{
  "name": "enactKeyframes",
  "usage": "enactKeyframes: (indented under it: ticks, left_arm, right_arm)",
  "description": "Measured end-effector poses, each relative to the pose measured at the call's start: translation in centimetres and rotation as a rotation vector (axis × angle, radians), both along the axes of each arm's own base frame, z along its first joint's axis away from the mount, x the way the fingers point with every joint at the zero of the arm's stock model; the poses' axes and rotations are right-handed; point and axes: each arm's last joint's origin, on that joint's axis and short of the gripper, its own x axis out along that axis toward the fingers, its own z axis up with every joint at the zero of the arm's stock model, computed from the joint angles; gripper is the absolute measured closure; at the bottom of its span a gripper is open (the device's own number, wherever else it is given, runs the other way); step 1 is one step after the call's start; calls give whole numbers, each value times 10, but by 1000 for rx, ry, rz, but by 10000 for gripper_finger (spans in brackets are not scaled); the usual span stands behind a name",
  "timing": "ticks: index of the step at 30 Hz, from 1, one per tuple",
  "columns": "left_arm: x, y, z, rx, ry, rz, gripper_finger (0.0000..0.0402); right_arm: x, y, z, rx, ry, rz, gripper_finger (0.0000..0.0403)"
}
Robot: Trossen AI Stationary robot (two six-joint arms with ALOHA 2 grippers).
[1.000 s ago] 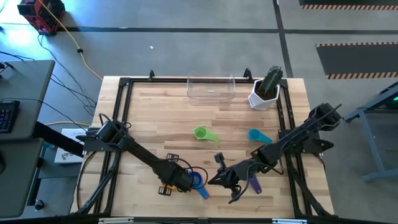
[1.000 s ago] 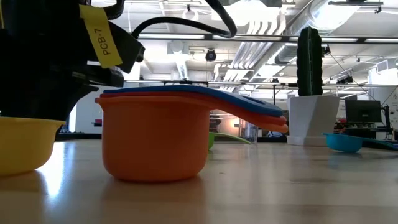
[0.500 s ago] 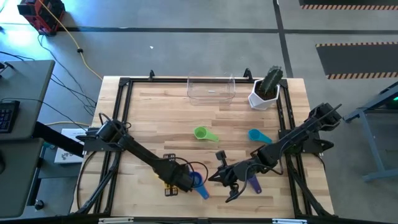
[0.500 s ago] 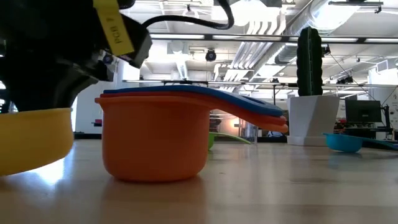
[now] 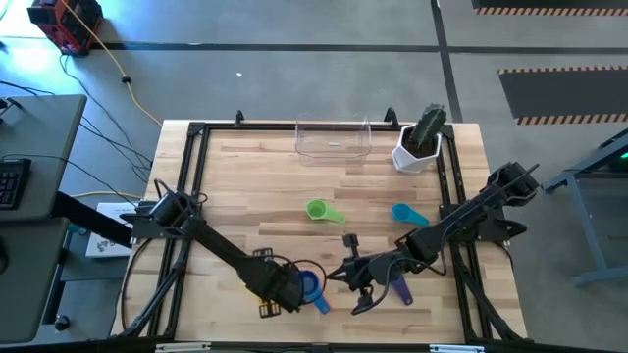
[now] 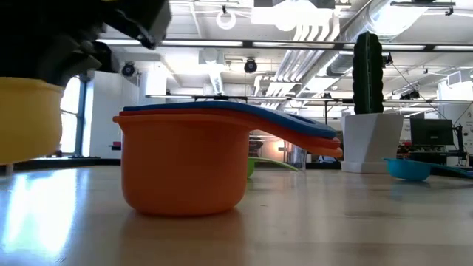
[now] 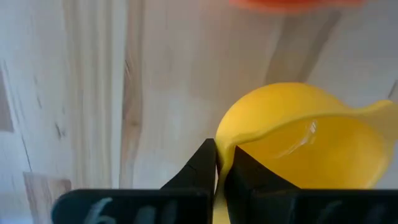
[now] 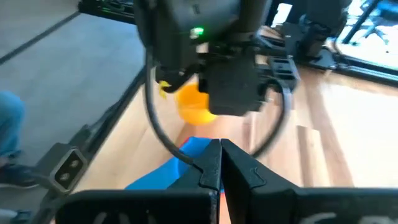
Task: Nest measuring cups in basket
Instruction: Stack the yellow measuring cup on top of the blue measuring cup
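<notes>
My left gripper [image 7: 222,168] is shut on the yellow cup [image 7: 298,143], which hangs above the table at the left of the low view [image 6: 26,122], beside the stack. That stack is a blue cup [image 5: 310,284] and a red cup nested in an orange cup [image 6: 185,174], standing on its base near the table's near edge. My right gripper [image 8: 219,163] is shut just right of the stack [image 5: 351,282], over the blue handle [image 8: 183,160]. The purple cup [image 5: 397,287] lies beside it. The green cup [image 5: 316,209] and teal cup [image 5: 402,212] sit mid-table. The clear basket [image 5: 334,140] stands at the far edge. The red cup shows between the blue and orange cups. My left gripper pinches the yellow cup's wall at its rim [image 7: 222,149], one finger outside and the other over the cup's inside. The cup is lifted clear of the table and sits roughly upright. My right gripper: its shut fingertips do not touch the blue handle.
A white pot with a green cactus [image 5: 420,142] stands right of the basket at the far edge. Black frame rails [image 5: 196,132] run along the table's sides. Bare wood lies between the stack and the green cup.
My left gripper has shut on the yellow cup and risen. The cup rested on the table a second ago and now hangs clear of it. The orange, red and blue stack has stayed put.
</notes>
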Motion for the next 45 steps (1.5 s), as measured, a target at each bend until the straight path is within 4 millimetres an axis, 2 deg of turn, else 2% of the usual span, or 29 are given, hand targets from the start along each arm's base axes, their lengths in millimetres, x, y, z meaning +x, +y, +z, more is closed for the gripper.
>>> enactKeyframes:
  ticks: [7, 13, 16, 24, 29, 35, 45]
  left_arm:
    - [-21, -3, 7, 61, 116, -69, 397]
    - [-20, -2, 11, 44, 92, -51, 398]
    - [-20, -1, 11, 35, 98, -27, 398]
    - [-32, -25, 10, 2, 71, -15, 398]
    - [-35, -44, 10, -101, 21, 80, 398]
    - [-25, -59, 11, -228, -99, 258, 396]
    - [8, -57, 19, -401, -294, 660, 395]
  right_arm:
    - [8, -17, -1, -44, -3, -74, 402]
    - [14, -35, -5, -37, 53, -149, 402]
    - [16, -41, -7, 21, 71, -201, 402]
    - [18, -41, -3, 185, 46, -275, 402]
    - [20, -43, -2, 318, 47, -340, 402]
    - [17, -45, -8, 473, 145, -410, 402]
    - [4, -54, -26, 371, 352, -492, 402]
